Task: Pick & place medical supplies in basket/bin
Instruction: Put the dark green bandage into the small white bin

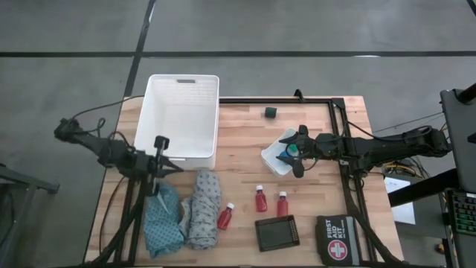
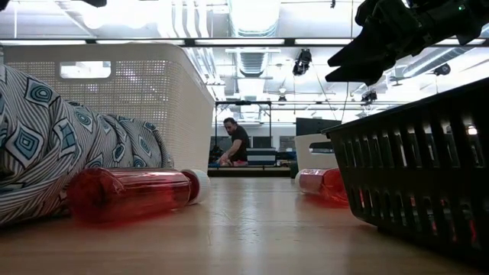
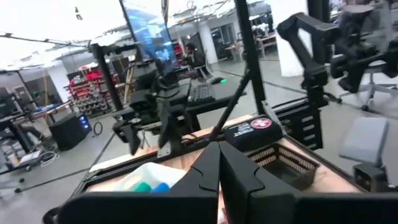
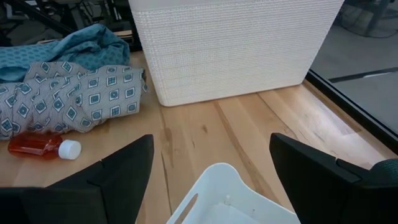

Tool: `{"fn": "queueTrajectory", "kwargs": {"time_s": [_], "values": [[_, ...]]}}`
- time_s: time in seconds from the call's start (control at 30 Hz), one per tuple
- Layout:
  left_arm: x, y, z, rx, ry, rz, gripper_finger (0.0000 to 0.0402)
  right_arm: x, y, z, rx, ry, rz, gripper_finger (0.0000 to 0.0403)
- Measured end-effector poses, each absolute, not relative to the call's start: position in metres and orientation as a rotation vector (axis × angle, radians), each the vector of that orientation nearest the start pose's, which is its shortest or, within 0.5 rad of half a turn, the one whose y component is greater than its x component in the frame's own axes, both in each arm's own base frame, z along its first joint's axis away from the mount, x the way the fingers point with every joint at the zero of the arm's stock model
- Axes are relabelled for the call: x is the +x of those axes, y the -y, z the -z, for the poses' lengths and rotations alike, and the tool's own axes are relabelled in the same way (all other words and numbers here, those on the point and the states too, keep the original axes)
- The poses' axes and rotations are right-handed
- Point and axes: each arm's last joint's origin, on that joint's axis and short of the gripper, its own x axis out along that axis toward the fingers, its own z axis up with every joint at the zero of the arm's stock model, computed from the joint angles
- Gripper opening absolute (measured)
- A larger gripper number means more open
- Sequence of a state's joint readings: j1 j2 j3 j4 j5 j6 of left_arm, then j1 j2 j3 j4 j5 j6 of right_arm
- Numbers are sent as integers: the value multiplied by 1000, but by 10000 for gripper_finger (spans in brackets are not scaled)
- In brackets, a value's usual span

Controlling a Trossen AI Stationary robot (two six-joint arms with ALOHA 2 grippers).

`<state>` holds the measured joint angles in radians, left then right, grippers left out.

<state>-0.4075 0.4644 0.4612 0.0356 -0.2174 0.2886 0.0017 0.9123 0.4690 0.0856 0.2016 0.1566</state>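
Observation:
Three red bottles with white caps (image 1: 225,216) (image 1: 261,199) (image 1: 282,203) lie on their sides on the wooden table. A teal cloth (image 1: 162,219) and a grey patterned cloth (image 1: 202,208) lie bunched beside them, below the big white basket (image 1: 182,115). A blue piece and a green piece (image 1: 290,152) sit in a small white tray (image 1: 274,158). My right gripper (image 4: 211,180) hangs open over that tray's edge, one finger on either side. My left gripper (image 1: 167,165) is shut with nothing in it, held level off the table by the basket's near left corner.
A small black slotted basket (image 1: 277,232) and a black first aid pouch (image 1: 336,238) sit near the front edge. A dark green cube (image 1: 271,112) lies at the back. A black frame (image 1: 338,126) borders the table's right side. Bare wood shows between basket and tray.

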Motion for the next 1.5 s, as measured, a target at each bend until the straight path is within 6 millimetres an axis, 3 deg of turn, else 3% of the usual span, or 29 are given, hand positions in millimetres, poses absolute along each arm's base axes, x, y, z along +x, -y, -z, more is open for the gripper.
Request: {"fn": "queueTrajectory", "kwargs": {"time_s": [0.3,0.97,1.5], "values": [[124,13,-285,154,-6,109,6,196,5,-228,118,-340,225,308],[124,12,-280,151,-57,120,6,196,5,-228,118,-340,225,318],[124,12,-276,152,-107,123,6,196,5,-228,118,-340,225,301]]}}
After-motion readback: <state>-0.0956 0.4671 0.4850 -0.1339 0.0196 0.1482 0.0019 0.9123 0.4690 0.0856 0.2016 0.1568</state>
